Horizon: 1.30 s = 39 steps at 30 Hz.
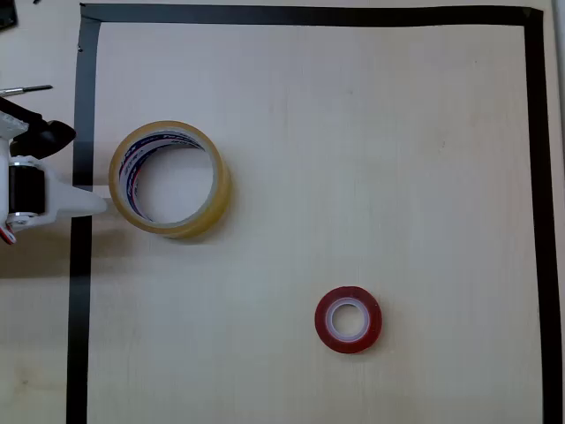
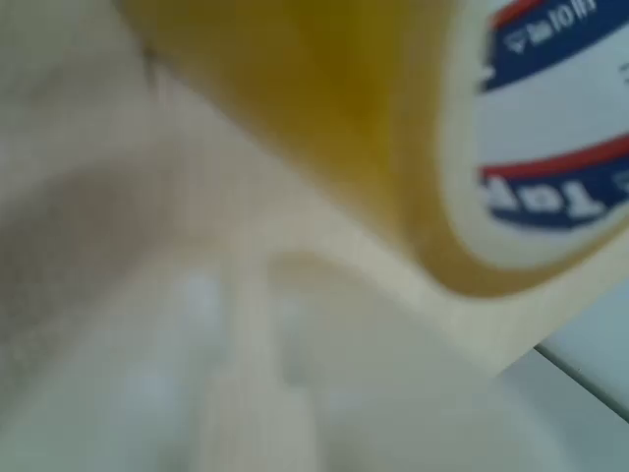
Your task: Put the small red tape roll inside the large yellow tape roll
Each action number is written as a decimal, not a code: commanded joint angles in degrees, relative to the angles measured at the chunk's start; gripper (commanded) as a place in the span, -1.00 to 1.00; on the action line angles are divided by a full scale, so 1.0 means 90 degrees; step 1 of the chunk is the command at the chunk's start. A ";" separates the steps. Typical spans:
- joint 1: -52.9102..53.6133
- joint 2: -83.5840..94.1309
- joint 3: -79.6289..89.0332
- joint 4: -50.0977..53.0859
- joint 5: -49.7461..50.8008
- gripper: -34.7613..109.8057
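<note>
- Overhead view, left edge of frame: gripper point(image 1: 99, 205) has its white tip just short of the outer wall of the large yellow tape roll point(image 1: 170, 179), which lies flat at centre-left, hole up and ready to receive. The fingers are clenched.
- Wrist view: amber wall and blue-and-red printed core, blurred, very close.
- Lower right of centre: small red tape roll point(image 1: 348, 319), flat, white core, well apart, untouched.

In the overhead view a pale wood-grain bench point(image 1: 353, 159) fills the frame. A border of black tape point(image 1: 81, 265) marks a rectangle on it, running down the left side, across the top edge and down the right side. At the upper left, outside the border, lies a thin dark rod point(image 1: 31, 88).
</note>
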 commanded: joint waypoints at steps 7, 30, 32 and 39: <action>0.0264 0.0020 -0.1436 0.0400 0.0049 -0.52; 0.1064 -0.7881 -0.6611 -0.1719 0.0000 -0.32; 0.1152 -0.8555 -0.7246 -0.1729 0.0000 -0.29; 0.1543 -1.0557 -0.9033 -0.1875 0.0000 -0.17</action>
